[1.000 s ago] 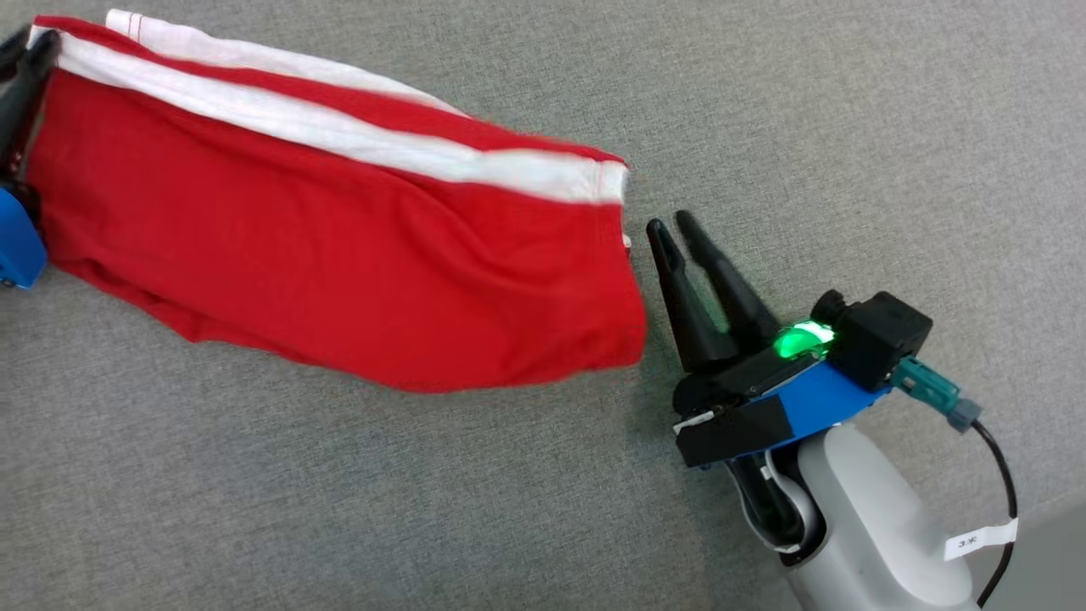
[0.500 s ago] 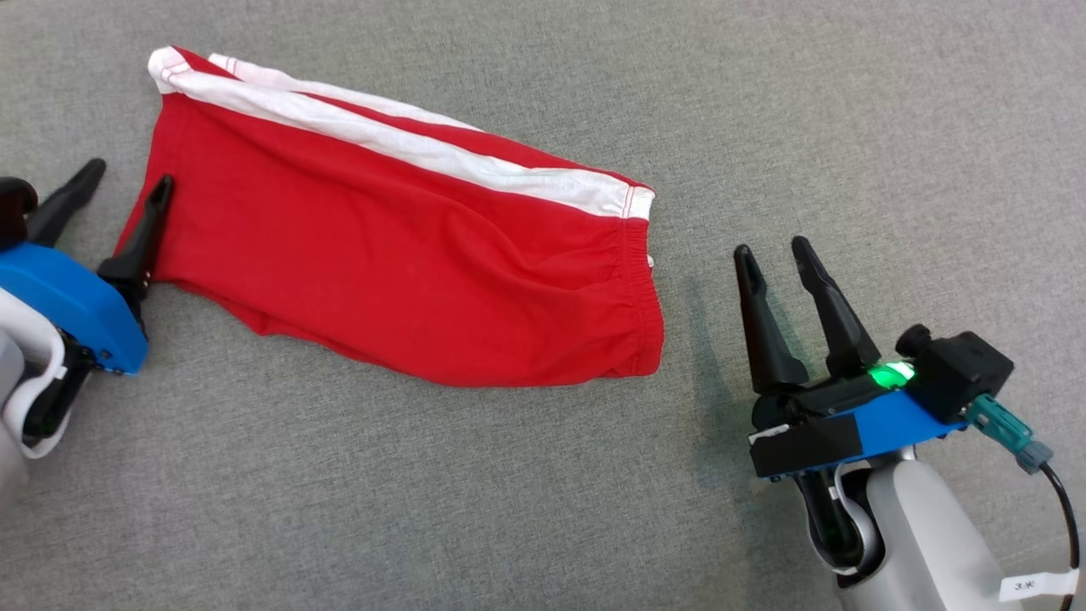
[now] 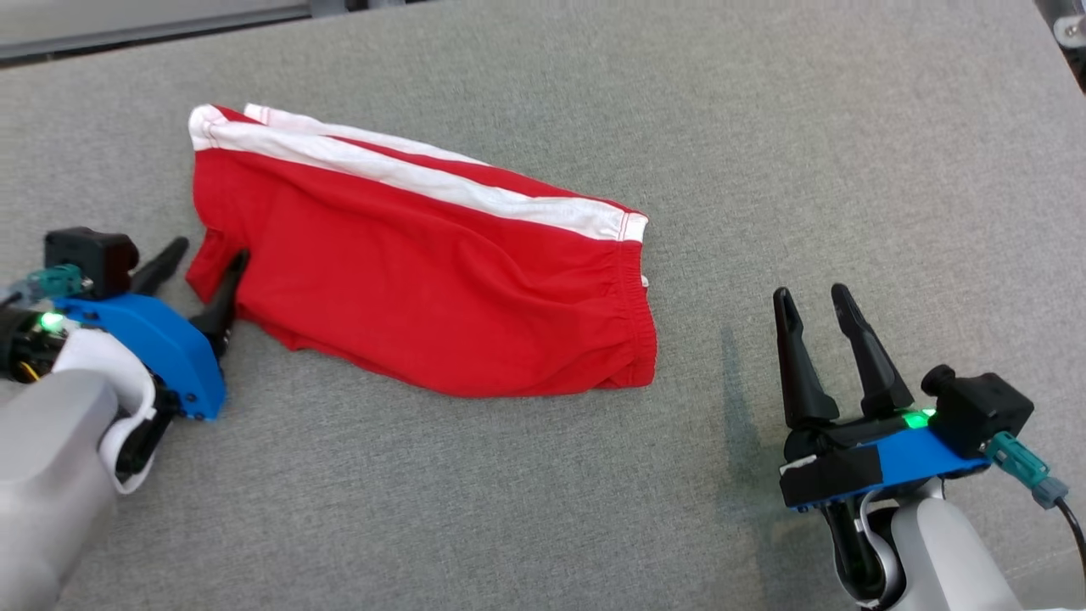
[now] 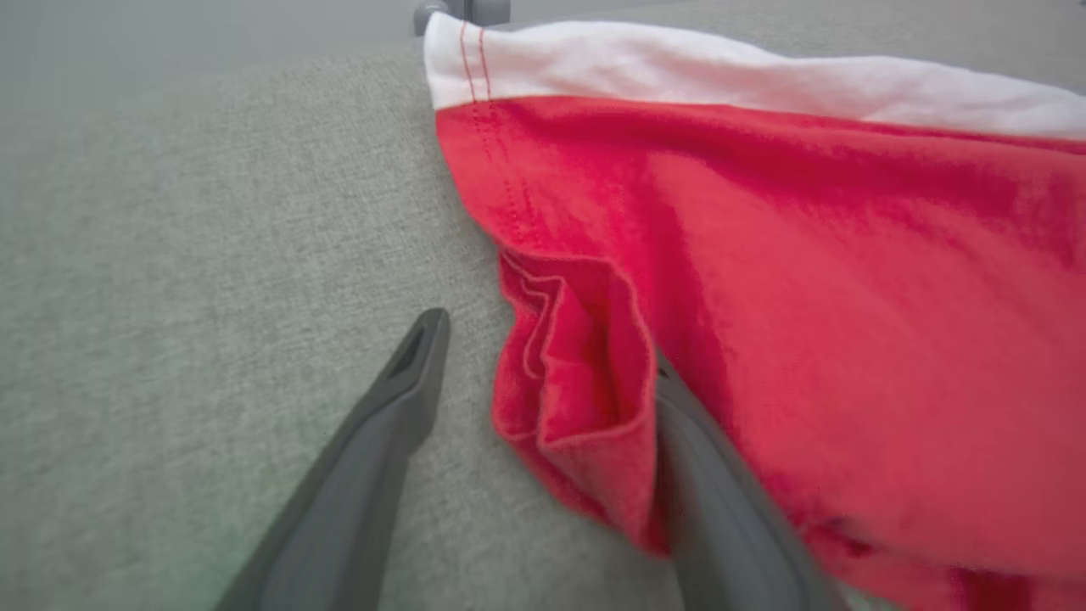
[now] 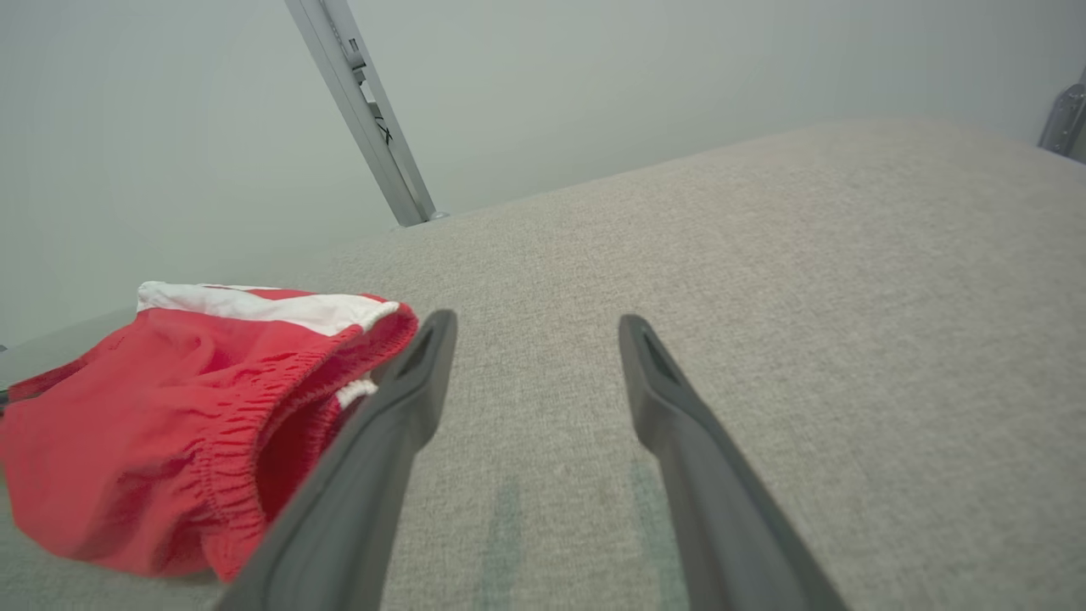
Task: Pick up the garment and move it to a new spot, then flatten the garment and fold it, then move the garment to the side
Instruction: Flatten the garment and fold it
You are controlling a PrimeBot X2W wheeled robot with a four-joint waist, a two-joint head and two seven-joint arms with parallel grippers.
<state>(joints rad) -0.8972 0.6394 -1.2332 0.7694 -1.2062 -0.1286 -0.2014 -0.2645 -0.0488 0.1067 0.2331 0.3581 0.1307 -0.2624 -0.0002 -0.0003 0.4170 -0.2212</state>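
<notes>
Left gripper (image 3: 211,249) sits low at lower left, jaws spread wide, fingers pointing up and right. Its pale forearm (image 3: 47,475) comes in from the bottom-left corner. Right gripper (image 3: 810,292) is at lower right, jaws wide, fingers pointing up, green wrist light (image 3: 914,417) on.

Garment (image 3: 424,280): soft matt knit cloth. Tabletop (image 3: 764,127): coarse woven fabric, matt. Fingers (image 3: 797,365): smooth, matt, probably plastic.

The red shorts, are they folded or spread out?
Folded in half: the shorts lie with both white stripes side by side along one edge, hem layers stacked.
</notes>
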